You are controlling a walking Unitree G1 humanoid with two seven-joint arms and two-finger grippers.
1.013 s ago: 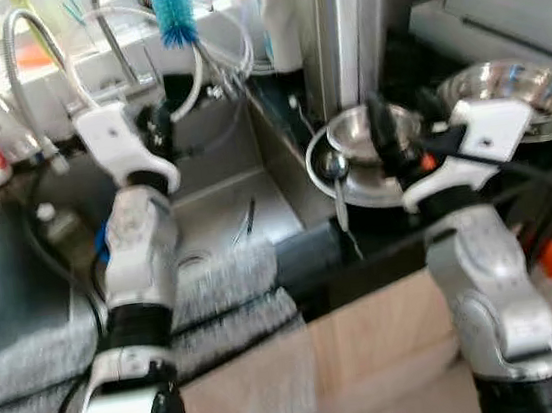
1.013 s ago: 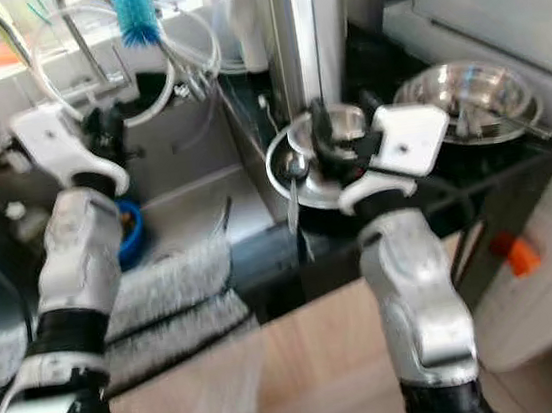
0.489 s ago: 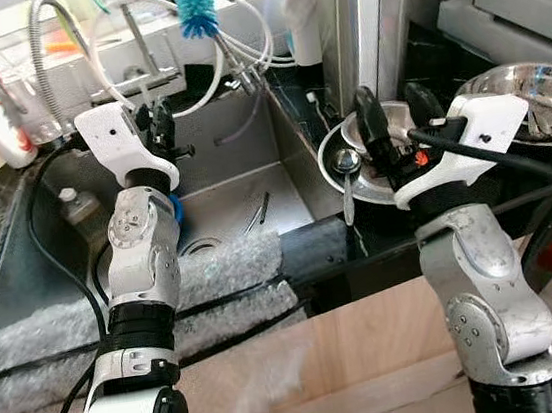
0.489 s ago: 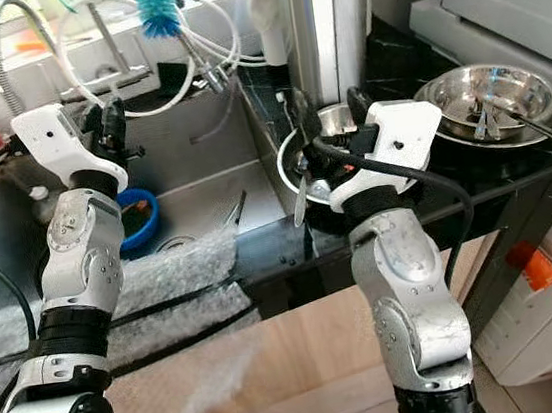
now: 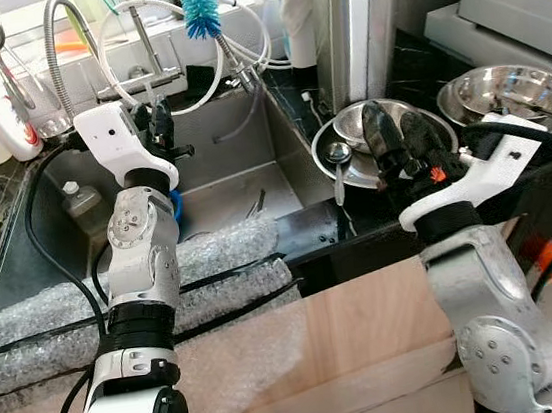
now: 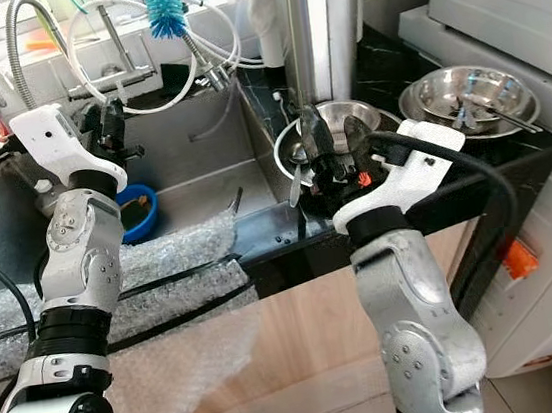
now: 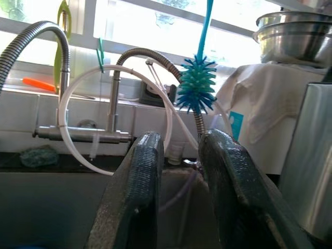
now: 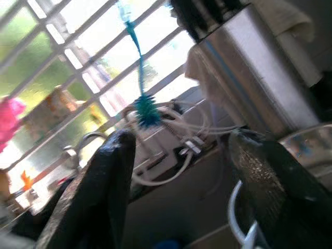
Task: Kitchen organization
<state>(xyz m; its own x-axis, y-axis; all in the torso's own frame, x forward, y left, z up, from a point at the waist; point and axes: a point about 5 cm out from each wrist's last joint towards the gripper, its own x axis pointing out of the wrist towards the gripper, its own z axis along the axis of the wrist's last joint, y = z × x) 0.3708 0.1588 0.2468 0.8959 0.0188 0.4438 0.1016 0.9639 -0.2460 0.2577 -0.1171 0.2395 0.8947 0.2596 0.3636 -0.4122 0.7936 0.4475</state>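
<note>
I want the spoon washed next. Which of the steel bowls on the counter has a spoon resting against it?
The smaller steel bowl, on the steel plate beside the sink; the spoon leans at its rim. The larger steel bowl sits farther right, holding other utensils.

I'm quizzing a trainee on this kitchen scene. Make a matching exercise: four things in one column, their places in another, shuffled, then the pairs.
Things:
1. bottle brush
2. blue bowl
3. ladle
4. bubble wrap

Places:
A. draped over the sink's front edge
B. on the steel plate on the counter, handle toward the robot
C. hanging above the faucet
D. down in the sink

Pairs: 1-C, 2-D, 3-B, 4-A
</note>
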